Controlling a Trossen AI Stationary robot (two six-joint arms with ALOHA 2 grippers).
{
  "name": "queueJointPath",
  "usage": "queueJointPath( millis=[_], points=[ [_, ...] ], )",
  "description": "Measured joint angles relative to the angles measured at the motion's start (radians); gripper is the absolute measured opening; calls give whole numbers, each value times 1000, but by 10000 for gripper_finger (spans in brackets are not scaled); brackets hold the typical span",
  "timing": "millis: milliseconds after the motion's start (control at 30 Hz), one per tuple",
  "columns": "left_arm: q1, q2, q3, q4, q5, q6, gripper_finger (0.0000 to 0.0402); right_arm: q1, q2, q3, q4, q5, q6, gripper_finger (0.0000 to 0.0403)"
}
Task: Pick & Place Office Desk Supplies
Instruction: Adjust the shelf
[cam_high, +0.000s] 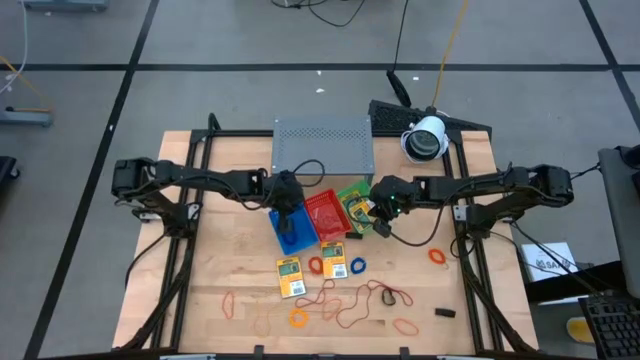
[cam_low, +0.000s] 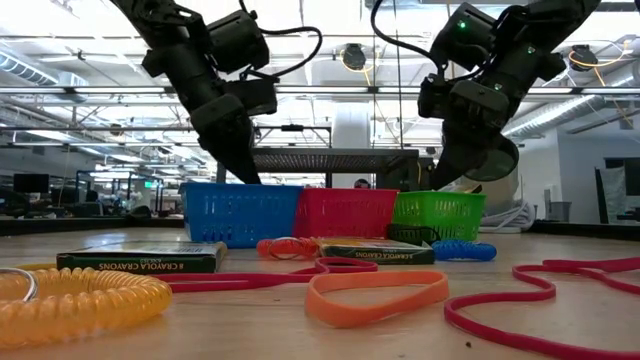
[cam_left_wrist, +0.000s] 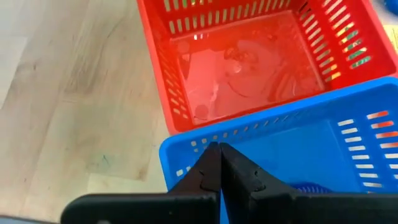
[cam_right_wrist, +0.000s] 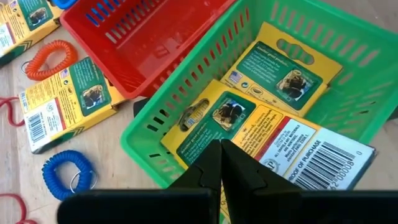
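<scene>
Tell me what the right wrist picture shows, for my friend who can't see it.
The right gripper, shut, hangs over a green tray holding two crayon packets. Beside it sit an empty red tray, another packet, and orange and blue coil rings on the wooden table.

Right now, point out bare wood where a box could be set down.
Free: the table's left side, left of the blue tray, and the right side around the lone orange ring. Crowded: the front middle, among crayon packets and rubber bands.
</scene>
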Motion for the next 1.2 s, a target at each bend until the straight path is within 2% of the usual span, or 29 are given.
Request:
queueJointPath(
  millis=[267, 433, 733, 967, 1200],
  points=[
    [0, 0, 0, -36, 0, -21, 1, 1, 5, 0, -47, -1, 37, 0],
    [0, 0, 0, -34, -1, -21, 1, 20, 61, 0, -7, -10, 36, 0],
    [2, 0, 0, -30, -20, -15, 0, 4, 201, 3, 149, -166, -34, 0],
    [16, -1, 0, -18, -36, -5, 0, 9, 188, 5, 144, -174, -13, 0],
    [22, -1, 1, -5, -36, 25, 0, 36, 188, 5, 243, -192, 1, 0]
  ],
)
